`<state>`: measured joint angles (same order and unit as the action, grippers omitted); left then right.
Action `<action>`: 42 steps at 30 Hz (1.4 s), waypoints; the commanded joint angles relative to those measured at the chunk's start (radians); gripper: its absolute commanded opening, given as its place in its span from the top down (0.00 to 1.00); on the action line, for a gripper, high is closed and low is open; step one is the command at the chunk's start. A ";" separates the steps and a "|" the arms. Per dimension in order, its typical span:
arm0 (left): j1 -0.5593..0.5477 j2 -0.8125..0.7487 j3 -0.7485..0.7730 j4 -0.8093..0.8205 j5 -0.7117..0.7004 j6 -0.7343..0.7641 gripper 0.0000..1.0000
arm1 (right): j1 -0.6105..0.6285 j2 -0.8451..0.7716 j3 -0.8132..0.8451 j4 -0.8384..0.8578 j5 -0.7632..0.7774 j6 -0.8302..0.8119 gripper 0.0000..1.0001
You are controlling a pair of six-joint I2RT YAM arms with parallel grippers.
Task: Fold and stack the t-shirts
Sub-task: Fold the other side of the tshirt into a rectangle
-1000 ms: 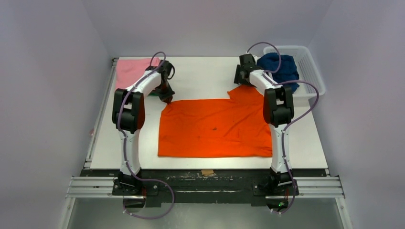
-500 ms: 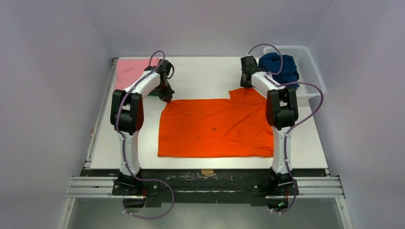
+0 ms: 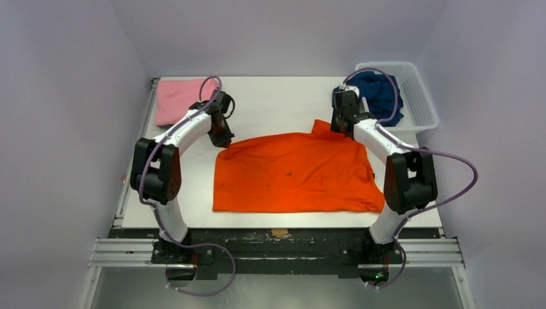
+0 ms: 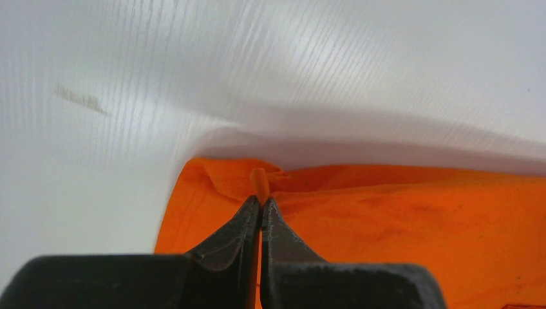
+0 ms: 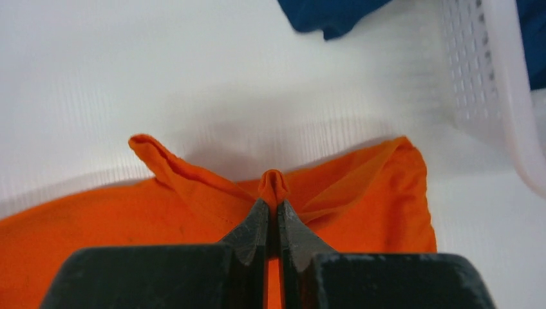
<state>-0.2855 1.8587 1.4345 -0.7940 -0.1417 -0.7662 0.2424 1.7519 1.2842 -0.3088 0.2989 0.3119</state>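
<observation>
Across the middle of the bench, stopping short of its near edge, lies the orange t-shirt. Its near hem is flat and its far edge is drawn up off the surface at both ends. At the far right corner stands a white basket with a navy t-shirt heaped in it, and a pink t-shirt rests folded at the far left corner.

Each tool is clenched on orange cloth: the left tool on the far left corner, the right tool on the far right, beside the sleeve.

This looks like the start of a fold toward the near edge. To do it well, I'd raise both corners evenly and hold the cloth taut between them. Carry the far edge over to meet the near hem squarely, and let go only once it is laid down.

From above, the fingers themselves are hidden under the wrists. Only the wrist cameras show the small nub of fabric poking up past each closed tip, a rather slim hold. The right one also shows navy cloth spilling outside the basket wall.
</observation>
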 commanded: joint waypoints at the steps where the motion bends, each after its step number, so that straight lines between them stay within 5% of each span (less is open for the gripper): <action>1: -0.029 -0.106 -0.062 0.043 -0.053 0.022 1.00 | 0.040 -0.142 -0.107 0.000 0.037 0.030 1.00; 6: -0.036 -0.143 -0.100 0.062 -0.078 0.050 1.00 | 0.043 -0.279 -0.208 -0.004 0.049 0.045 1.00; 17: -0.032 -0.020 0.113 -0.013 -0.152 0.119 1.00 | 0.042 -0.285 -0.179 0.003 0.058 0.004 1.00; 37: -0.133 -0.362 -0.397 0.158 -0.128 0.042 1.00 | 0.043 -0.642 -0.457 -0.324 0.092 0.177 1.00; 40: -0.156 -0.377 -0.447 0.140 -0.145 0.008 1.00 | 0.044 -0.683 -0.507 -0.381 0.043 0.251 0.88; 42: -0.160 -0.389 -0.470 0.107 -0.157 -0.014 0.89 | 0.046 -0.723 -0.556 -0.418 0.003 0.316 0.80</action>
<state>-0.4313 1.5070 1.0107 -0.6636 -0.2619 -0.7235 0.2859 1.0943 0.7918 -0.6224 0.3443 0.4923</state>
